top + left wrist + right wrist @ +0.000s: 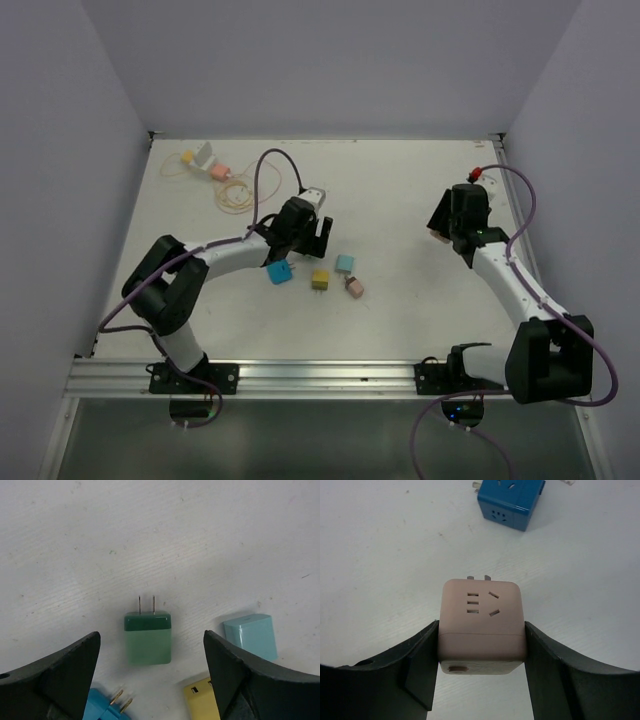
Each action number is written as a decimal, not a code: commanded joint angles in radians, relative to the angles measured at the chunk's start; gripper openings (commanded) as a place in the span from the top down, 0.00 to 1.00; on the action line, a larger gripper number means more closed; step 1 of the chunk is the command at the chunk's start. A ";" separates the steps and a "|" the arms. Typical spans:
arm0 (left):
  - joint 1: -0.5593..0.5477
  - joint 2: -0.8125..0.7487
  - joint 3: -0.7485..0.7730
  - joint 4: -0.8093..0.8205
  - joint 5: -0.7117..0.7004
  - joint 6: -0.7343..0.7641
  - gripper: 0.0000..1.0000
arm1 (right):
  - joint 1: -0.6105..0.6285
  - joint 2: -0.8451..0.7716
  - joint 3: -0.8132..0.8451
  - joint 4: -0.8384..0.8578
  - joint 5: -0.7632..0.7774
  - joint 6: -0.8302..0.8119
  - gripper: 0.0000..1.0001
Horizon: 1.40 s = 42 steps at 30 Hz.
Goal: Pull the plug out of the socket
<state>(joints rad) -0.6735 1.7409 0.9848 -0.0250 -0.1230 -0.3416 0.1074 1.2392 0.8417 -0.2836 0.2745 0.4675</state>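
My right gripper (481,630) is clamped on the pink socket (481,607) at the right side of the bench (380,555), a finger pressed flat against each side (two prongs show past its far edge, and a blue cube (510,500) lies beyond). My left gripper (320,234) hangs wide open and empty, fingers either side of a green plug (148,637) lying flat mid-bench, prongs pointing away. A teal block (250,636) and a blue plug (106,706) lie near.
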 commanded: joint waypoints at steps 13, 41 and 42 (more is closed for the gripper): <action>0.193 -0.411 0.086 -0.251 -0.032 0.056 0.02 | 0.023 0.241 0.037 0.032 0.391 -0.029 1.00; 0.293 -0.512 -0.089 -0.133 -0.205 0.084 0.01 | 0.006 0.537 0.148 0.120 0.338 -0.076 0.19; 0.293 -0.508 -0.089 -0.131 -0.204 0.084 0.01 | 0.006 0.536 0.155 0.113 0.333 -0.072 0.15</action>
<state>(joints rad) -0.3920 1.2259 0.8879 -0.2031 -0.3214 -0.2691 0.1192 1.7512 0.9730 -0.1127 0.6422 0.3950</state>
